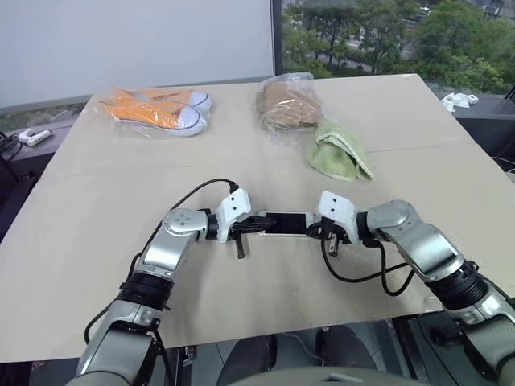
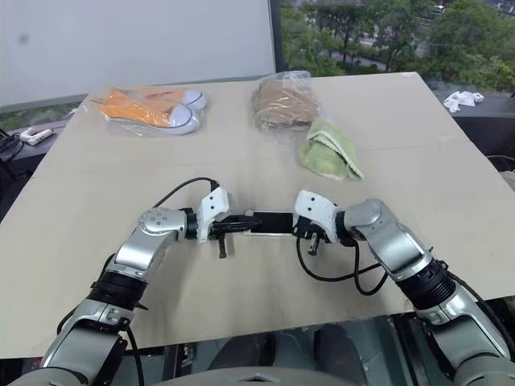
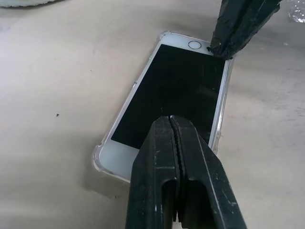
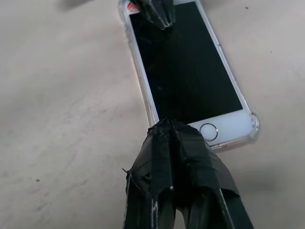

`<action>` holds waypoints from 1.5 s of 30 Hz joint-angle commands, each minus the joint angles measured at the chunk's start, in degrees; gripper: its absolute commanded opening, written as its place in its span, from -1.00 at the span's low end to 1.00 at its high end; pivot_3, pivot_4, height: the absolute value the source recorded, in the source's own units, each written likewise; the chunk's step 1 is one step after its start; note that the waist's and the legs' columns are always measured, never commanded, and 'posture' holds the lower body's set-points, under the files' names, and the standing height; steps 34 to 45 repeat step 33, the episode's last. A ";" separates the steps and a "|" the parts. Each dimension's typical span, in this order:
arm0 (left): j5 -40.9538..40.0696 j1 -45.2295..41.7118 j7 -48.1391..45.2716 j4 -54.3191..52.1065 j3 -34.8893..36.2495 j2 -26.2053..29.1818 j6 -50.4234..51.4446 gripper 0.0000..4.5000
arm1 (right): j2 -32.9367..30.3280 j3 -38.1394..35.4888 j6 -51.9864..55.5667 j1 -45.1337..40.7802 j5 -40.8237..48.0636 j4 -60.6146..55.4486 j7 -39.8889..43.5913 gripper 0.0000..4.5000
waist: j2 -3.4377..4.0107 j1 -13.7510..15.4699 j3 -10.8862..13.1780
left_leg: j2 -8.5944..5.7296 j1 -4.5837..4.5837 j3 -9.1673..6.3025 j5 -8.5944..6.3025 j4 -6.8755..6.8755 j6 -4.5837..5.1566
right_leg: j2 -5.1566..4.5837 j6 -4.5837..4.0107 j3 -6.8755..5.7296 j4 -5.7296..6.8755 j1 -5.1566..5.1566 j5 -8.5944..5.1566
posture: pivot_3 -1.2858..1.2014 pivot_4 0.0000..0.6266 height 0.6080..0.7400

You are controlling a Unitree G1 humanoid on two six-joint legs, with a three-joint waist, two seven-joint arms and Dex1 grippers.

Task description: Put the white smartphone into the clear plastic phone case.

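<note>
From the head cameras, the phone (image 1: 283, 223) lay flat on the table (image 1: 96, 201), screen up, between the two end effectors, near the table's front edge. The left end effector (image 1: 259, 223) reached in from the left and the right end effector (image 1: 315, 229) from the right, each meeting one short end of the phone. Farther back on the table sat orange shoes (image 1: 157, 108) in a clear bag, a brown bundle (image 1: 286, 103) in clear plastic and, just in front of it, a green cloth (image 1: 339, 150).

From the left wrist, the left end effector (image 3: 174, 125) was clenched, its two black fingers pressed together with nothing between them, the tip resting over the near end of the dark screen. The phone sat inside the case (image 3: 98, 157), whose clear rim and rounded corners showed all around the white edge. The other end effector's tip touched the far end beside the home button (image 3: 194, 45).

From the right wrist, the right end effector (image 4: 167, 127) was likewise clenched and empty, its taped fingers closed, the tip at the phone's end just beside the home button. The case's clear corner stuck out past the white bezel, and the left end effector's tip pressed on the far end of the screen.
</note>
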 commanded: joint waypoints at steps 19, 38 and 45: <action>-15.64 20.98 -0.85 -19.94 25.16 15.92 11.47 0.95 | -9.91 -30.33 -14.35 22.68 20.75 -5.37 9.25 1.00 | 0.21 0.22 1.45 | -0.01 -1.16 -0.02 0.15 -0.09 -0.25 | -0.09 0.00 -0.02 -0.12 -1.05 0.01 | 0.03 -0.52 1.00; -14.89 34.44 -2.62 -21.42 35.75 21.67 8.31 0.95 | -22.52 -40.64 -24.64 29.73 21.43 9.17 21.61 1.00 | 0.22 0.36 1.57 | 0.01 -1.13 0.02 0.11 -0.12 -0.18 | -0.14 -0.01 -0.02 -0.14 -0.99 0.01 | 0.03 -0.52 1.00; -14.89 34.44 -2.62 -21.42 35.75 21.67 8.31 0.95 | -22.52 -40.64 -24.64 29.73 21.43 9.17 21.61 1.00 | 0.22 0.36 1.57 | 0.01 -1.13 0.02 0.11 -0.12 -0.18 | -0.14 -0.01 -0.02 -0.14 -0.99 0.01 | 0.03 -0.52 1.00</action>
